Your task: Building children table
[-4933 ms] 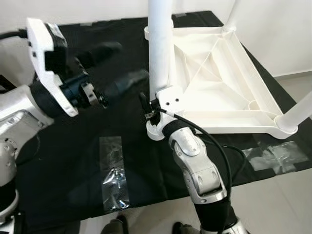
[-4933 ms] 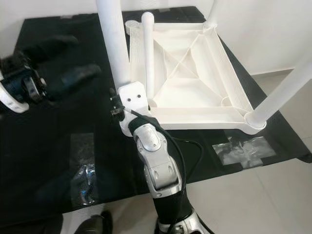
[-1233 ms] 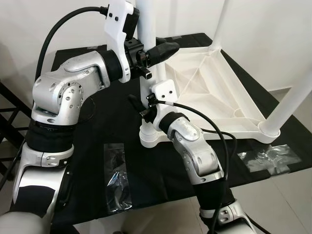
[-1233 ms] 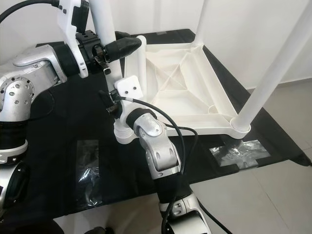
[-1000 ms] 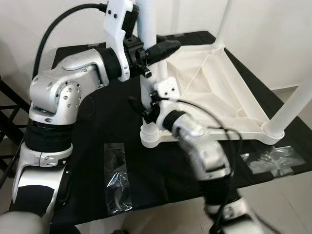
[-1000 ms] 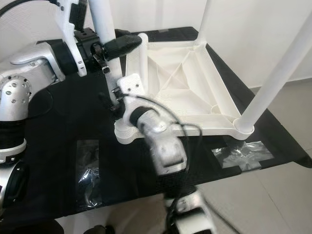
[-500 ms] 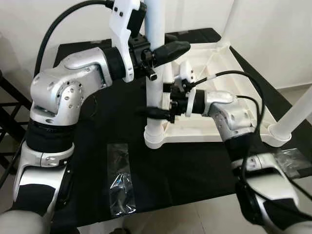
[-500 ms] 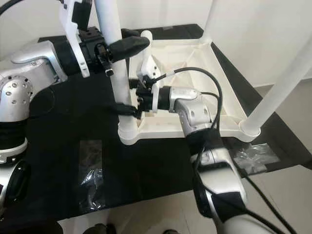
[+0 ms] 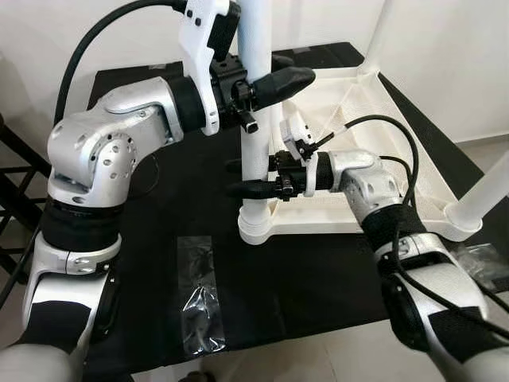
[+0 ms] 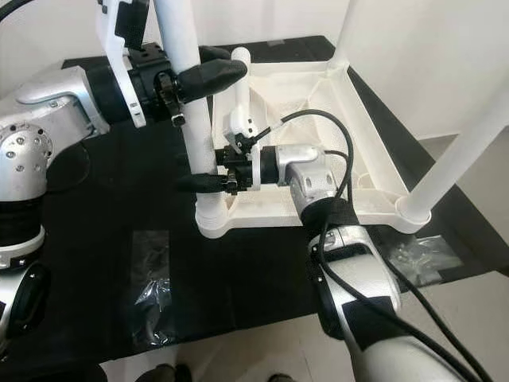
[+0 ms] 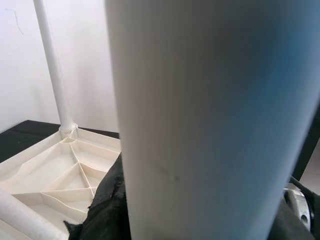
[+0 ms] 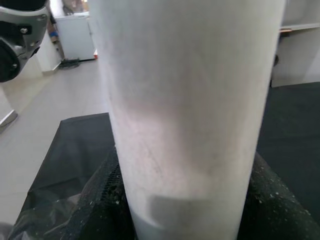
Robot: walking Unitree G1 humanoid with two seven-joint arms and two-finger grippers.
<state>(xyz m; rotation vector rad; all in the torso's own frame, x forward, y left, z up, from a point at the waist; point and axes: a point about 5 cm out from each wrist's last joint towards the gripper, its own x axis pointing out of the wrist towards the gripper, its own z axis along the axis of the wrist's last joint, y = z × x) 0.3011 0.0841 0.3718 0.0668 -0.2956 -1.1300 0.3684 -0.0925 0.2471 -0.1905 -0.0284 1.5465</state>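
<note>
Two grippers are set on a single white leg (image 9: 254, 119), which stands upright in the near left corner socket of the upturned children table (image 9: 374, 159) on the black-covered desk (image 9: 159, 263). The left gripper (image 9: 266, 79) is clamped on the leg high up, one black finger seen in front of it and the other behind. The right gripper (image 9: 242, 177) is clamped on the same leg lower down, just above the socket, its fingers on either side of the tube.

In the head views the whole arrangement is laid out, whereas the left wrist view is taken up mostly by the leg (image 11: 210, 120) at close range, with the ribbed underside of the table (image 11: 55, 170) and a far leg (image 11: 52, 70) beyond (details the right wrist view lacks). In the right wrist view the leg (image 12: 185, 100) is seen pressed between dark finger pads (image 12: 100, 205), with a room floor behind.

Four legs are counted in the right eye view: the held one, a short-looking one (image 10: 241, 87) behind it, one at the far corner (image 10: 348, 32) and one at the near right corner (image 10: 457, 143). Their tops are cut off by the frame, except that of the short-looking one. Two clear plastic bags lie on the desk, one near the front (image 9: 199, 294), one at the right edge (image 9: 485, 263), partly hidden by the right arm.
</note>
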